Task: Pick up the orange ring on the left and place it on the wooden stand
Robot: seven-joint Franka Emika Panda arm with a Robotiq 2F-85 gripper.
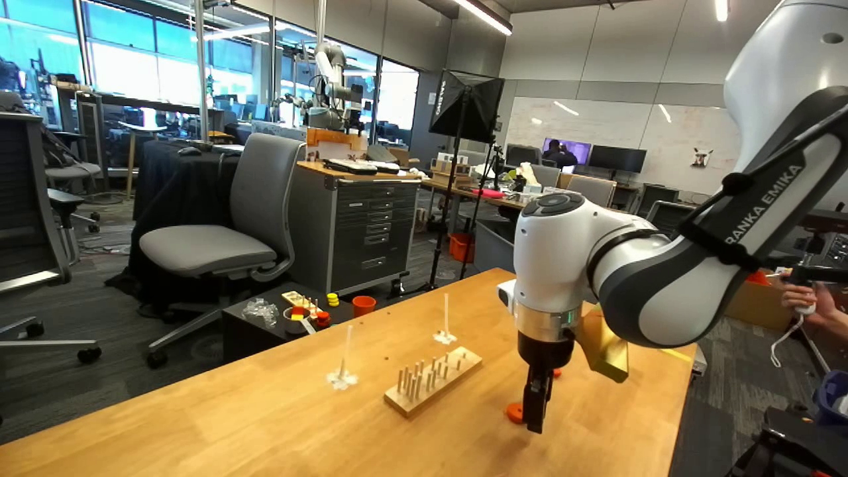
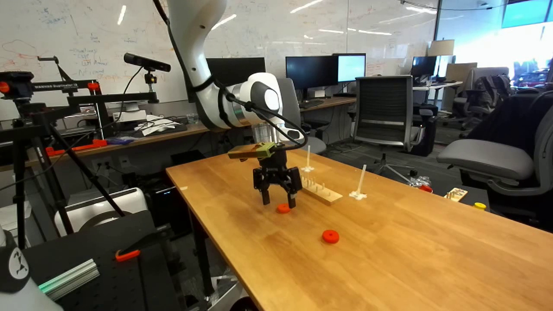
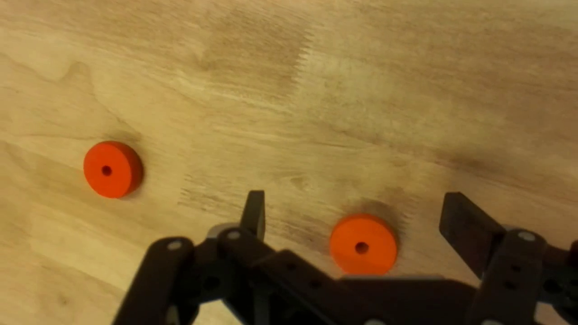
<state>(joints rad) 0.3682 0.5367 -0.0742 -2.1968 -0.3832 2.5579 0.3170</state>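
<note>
Orange ring (image 3: pixel 347 247) | flat on table (image 2: pixel 389 259) | wrist view: between the wide-spread jaws

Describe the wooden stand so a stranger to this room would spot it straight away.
Find the big wooden table. On it, near two tall, thin pale rods, lies the wooden stand, a flat, pale rectangular board. Unlike those lone rods, it bristles with short upright pegs, the only pegged board on this table.

Robotics lab, robot arms (image 1: pixel 669 285), scribbled whiteboard (image 2: pixel 263 36), monitors (image 2: pixel 309 72), drawer cabinet (image 1: pixel 371 228), office chairs (image 1: pixel 260 189)
</note>
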